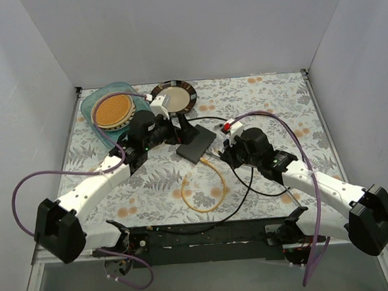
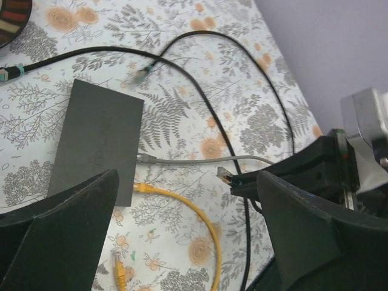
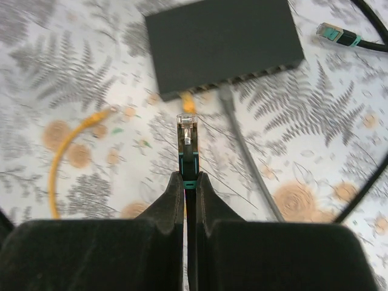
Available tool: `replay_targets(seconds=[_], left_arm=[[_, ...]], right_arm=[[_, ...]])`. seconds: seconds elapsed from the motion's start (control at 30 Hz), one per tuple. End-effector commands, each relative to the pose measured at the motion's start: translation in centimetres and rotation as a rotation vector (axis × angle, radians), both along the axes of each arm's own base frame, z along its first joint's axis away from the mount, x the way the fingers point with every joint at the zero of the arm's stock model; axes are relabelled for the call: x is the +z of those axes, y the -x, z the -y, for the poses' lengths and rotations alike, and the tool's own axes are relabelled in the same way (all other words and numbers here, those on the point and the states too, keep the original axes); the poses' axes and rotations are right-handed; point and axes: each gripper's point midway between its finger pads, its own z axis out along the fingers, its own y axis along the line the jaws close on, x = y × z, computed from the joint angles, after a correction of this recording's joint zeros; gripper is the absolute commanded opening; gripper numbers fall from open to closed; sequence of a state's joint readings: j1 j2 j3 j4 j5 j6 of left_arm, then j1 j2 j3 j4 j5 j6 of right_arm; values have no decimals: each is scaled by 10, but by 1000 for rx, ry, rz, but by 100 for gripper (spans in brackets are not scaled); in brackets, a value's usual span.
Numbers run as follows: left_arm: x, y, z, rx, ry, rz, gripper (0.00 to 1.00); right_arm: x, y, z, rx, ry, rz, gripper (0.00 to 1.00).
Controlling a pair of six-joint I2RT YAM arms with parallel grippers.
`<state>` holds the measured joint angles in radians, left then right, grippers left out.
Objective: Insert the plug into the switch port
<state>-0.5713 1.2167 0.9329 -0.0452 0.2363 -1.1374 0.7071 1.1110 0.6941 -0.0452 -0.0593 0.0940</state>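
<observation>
Plug of clear plastic, ending a black cable with a teal collar, sticks straight out ahead of the right gripper. The gripper's jaws are clenched on the cable right at that collar. The plug's tip points at the near long edge of the flat dark grey switch box and is not touching it.

Directly ahead of that tip, the yellow-orange cable's plug meets the box at the left end of the switch port row (seated, as far as the view shows). Its cable loops away to the left of the jaws, and the free yellow end lies on the floral tablecloth. Just right of the yellow plug, a thin grey cable enters the next port and trails back past the jaws on their right. Far ahead and to the right, beyond the box, a loose black cable end with a teal collar rests on the cloth.

The left gripper is released, with its dark fingers spread wide and nothing between them. The box lies ahead of its left finger, and the held plug enters just ahead of its right finger.
</observation>
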Motion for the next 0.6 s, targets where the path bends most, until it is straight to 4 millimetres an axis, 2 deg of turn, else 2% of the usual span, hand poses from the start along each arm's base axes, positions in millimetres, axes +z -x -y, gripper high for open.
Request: replay_targets(seconds=[0.0, 0.03, 0.07, 0.1, 0.13, 0.17, 0.2, 0.27, 0.3, 0.33, 0.4, 0.43, 0.47, 0.5, 0.57], left_arm=[[-37, -30, -1, 69, -107, -86, 98], [-43, -37, -2, 78, -113, -101, 98], [-57, -47, 0, 82, -132, -132, 98], [-62, -51, 3, 73, -130, -141, 98], [-70, -60, 0, 83, -133, -163, 98], [-83, -70, 1, 84, -140, -188, 98], [-90, -73, 4, 65, -138, -209, 98], [-95, -90, -2, 74, -132, -217, 98], [-113, -95, -2, 71, -149, -249, 97], [-119, -102, -6, 79, -154, -256, 97], [-138, -112, -7, 81, -179, -277, 96], [-144, -115, -9, 73, -182, -286, 95], [-149, -118, -8, 66, -181, -292, 95], [-151, -120, -7, 50, -183, -289, 94], [-164, -122, -5, 26, -187, -309, 93]], right_arm=[[-11, -33, 27, -150, 179, 63, 1], [-12, -37, 26, -154, 189, 63, 1], [-14, -41, 26, -164, 203, 60, 1], [-25, -44, 26, -169, 240, 39, 1], [-23, -51, 24, -174, 245, 42, 1], [-33, -55, 23, -174, 274, 23, 1], [-35, -59, 22, -178, 283, 19, 1], [-42, -70, 18, -187, 299, 5, 1], [-44, -74, 17, -169, 321, 15, 1], [-47, -79, 18, -172, 326, 10, 1], [-53, -87, 14, -162, 343, -2, 1], [-54, -90, 13, -152, 360, -1, 1], [-64, -91, 15, -146, 396, -17, 1], [-61, -96, 14, -148, 407, -5, 1], [-68, -99, 16, -128, 449, -4, 1]])
